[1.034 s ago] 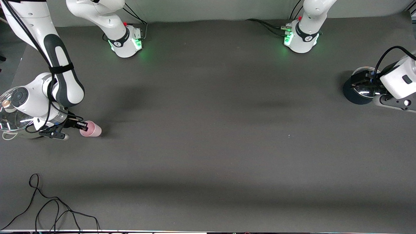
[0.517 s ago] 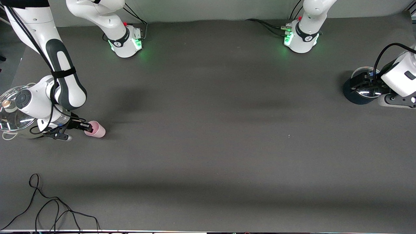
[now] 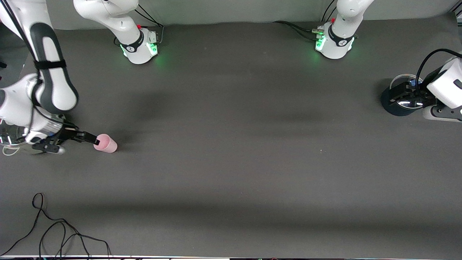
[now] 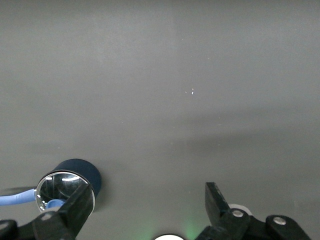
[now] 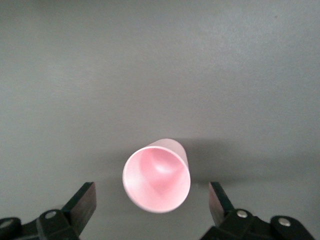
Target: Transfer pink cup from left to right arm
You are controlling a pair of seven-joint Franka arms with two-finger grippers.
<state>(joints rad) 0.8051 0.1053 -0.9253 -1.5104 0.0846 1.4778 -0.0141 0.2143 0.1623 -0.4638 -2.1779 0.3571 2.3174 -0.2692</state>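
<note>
Since the earlier frame the right claw (image 3: 96,140) had let go and spread wide; pink cup (image 3: 105,143) stood free on the tabletop (image 3: 231,162) at the right arm's end. Left claw (image 4: 145,210) waited open over a dark pot (image 3: 399,101); transfer looked finished

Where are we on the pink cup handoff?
Looks done: the pink cup stands on the table at the right arm's end. The right pincer is open around it, not gripping. The left pincer waits open by a dark blue cup. Left: probably just pulling the right arm away.
</note>
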